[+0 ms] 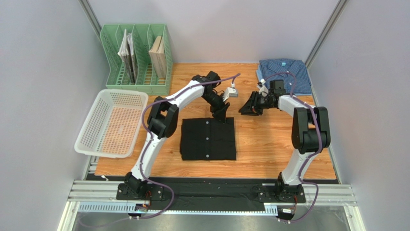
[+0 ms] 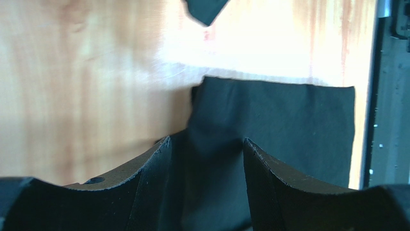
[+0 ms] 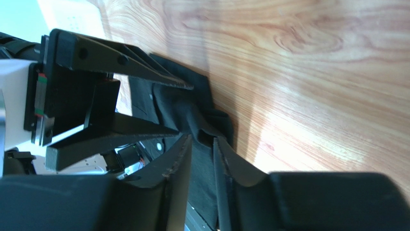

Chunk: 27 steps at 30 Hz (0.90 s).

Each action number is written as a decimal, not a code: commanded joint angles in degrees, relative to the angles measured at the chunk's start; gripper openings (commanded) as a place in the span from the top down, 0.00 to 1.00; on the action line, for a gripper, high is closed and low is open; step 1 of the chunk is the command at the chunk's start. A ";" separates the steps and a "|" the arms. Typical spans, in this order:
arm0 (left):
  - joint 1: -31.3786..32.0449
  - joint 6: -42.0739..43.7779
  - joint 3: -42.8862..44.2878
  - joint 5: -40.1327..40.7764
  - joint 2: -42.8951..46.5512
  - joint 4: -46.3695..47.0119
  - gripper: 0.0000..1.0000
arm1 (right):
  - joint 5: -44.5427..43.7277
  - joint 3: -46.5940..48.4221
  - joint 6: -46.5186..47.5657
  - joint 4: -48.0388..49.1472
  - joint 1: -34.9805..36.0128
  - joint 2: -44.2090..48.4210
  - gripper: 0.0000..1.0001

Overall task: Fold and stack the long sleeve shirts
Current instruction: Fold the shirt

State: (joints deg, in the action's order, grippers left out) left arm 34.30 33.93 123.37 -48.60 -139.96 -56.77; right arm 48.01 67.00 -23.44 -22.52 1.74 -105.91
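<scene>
The black shirt (image 1: 208, 139) lies folded into a rectangle at the table's middle, with small white buttons showing. The blue checked shirt (image 1: 284, 72) lies folded at the far right corner. My left gripper (image 1: 222, 114) stands at the black shirt's far edge. Its jaws are open and straddle a raised fold of the black cloth (image 2: 288, 125). My right gripper (image 1: 243, 110) sits at the shirt's far right corner. In the right wrist view its narrow jaws (image 3: 202, 138) hold nothing yet, right next to the open left gripper (image 3: 185, 108).
A green file rack (image 1: 137, 57) with papers stands at the far left. A white perforated basket (image 1: 113, 122) sits at the left edge. Bare wooden table (image 1: 269, 144) lies right of the black shirt. Grey walls close in both sides.
</scene>
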 commanded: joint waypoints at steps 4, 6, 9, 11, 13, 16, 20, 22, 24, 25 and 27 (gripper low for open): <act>1.47 2.36 1.96 -7.21 -1.01 -4.12 0.42 | -0.46 -1.08 -2.22 2.75 0.20 -3.68 0.78; 1.47 4.55 2.40 -9.57 -1.45 -6.32 0.56 | -0.20 -1.26 -2.84 3.53 0.20 -4.30 0.81; 1.38 5.88 1.35 -10.81 -0.32 -7.30 0.89 | 0.15 -1.52 -3.10 3.98 0.90 -5.19 0.84; 1.29 8.25 -0.58 -11.34 1.26 -7.21 1.00 | 0.33 -1.70 -3.19 4.42 1.42 -5.62 0.86; 0.94 9.83 -4.60 -12.31 4.77 -4.07 1.00 | 1.03 -1.79 -3.80 4.94 2.21 -5.97 0.87; 0.33 12.20 -10.32 -13.80 9.61 0.16 1.00 | 2.70 -2.14 -5.03 6.35 3.62 -5.72 0.91; 0.15 22.37 -13.59 -15.29 13.48 0.00 1.00 | 4.02 -2.23 -6.35 7.14 5.99 -5.01 0.94; -0.11 25.47 -16.14 -16.52 14.62 0.52 1.00 | 4.20 -2.40 -6.79 7.41 7.40 -4.48 0.94; -0.38 27.76 -19.46 -17.75 16.82 2.01 1.00 | 4.55 -2.40 -7.06 7.41 8.45 -4.57 0.95; -0.47 28.03 -20.35 -18.02 17.35 3.15 1.00 | 4.55 -2.32 -7.23 7.32 8.81 -4.57 0.95; -0.47 29.43 -22.02 -18.11 18.32 3.25 1.00 | 4.64 -2.23 -7.32 6.88 9.77 -4.83 0.95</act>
State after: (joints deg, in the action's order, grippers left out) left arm 34.28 54.50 104.12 -61.36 -126.02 -56.86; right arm 50.70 64.79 -29.15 -17.26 9.96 -111.66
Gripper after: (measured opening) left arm 0.014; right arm 0.053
